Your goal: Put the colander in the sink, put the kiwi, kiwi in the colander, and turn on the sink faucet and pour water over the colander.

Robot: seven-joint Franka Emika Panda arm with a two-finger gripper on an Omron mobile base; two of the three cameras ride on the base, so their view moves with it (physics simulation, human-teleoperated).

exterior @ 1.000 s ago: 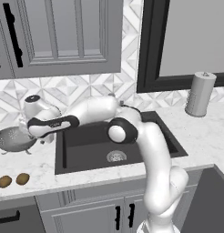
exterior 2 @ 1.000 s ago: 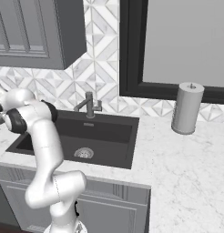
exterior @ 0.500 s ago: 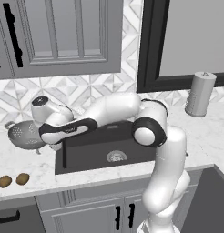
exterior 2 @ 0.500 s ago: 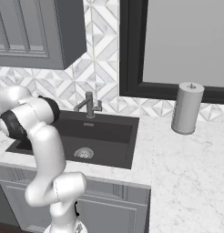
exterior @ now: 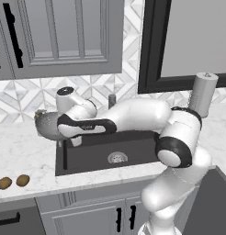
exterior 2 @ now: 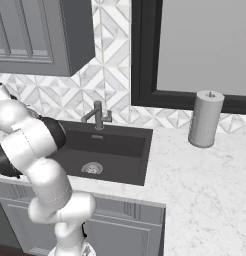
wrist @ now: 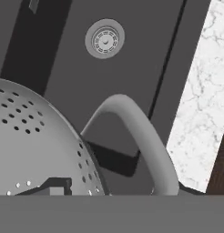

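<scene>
The silver pierced colander (exterior: 47,125) hangs in the air above the left rim of the dark sink (exterior: 133,142), with my gripper (exterior: 59,127) shut on its rim. In the hand view the colander bowl (wrist: 36,141) and one loop handle (wrist: 132,132) are close below me, and the sink floor with its round drain (wrist: 104,38) lies beyond. Two brown kiwis (exterior: 4,183) (exterior: 23,180) lie side by side on the counter near its front left edge. My arm partly hides the faucet (exterior: 111,100), which stands clear behind the basin in the right base view (exterior 2: 97,116).
A grey paper-towel roll (exterior: 203,94) (exterior 2: 205,119) stands on the marble counter (exterior 2: 205,170) right of the sink. Grey wall cabinets (exterior: 64,36) hang above the left counter. A dark-framed window (exterior 2: 195,45) is behind the sink.
The arm has swung right and carried the colander up off the left counter to the sink's left edge. The kiwis have stayed where they were.
</scene>
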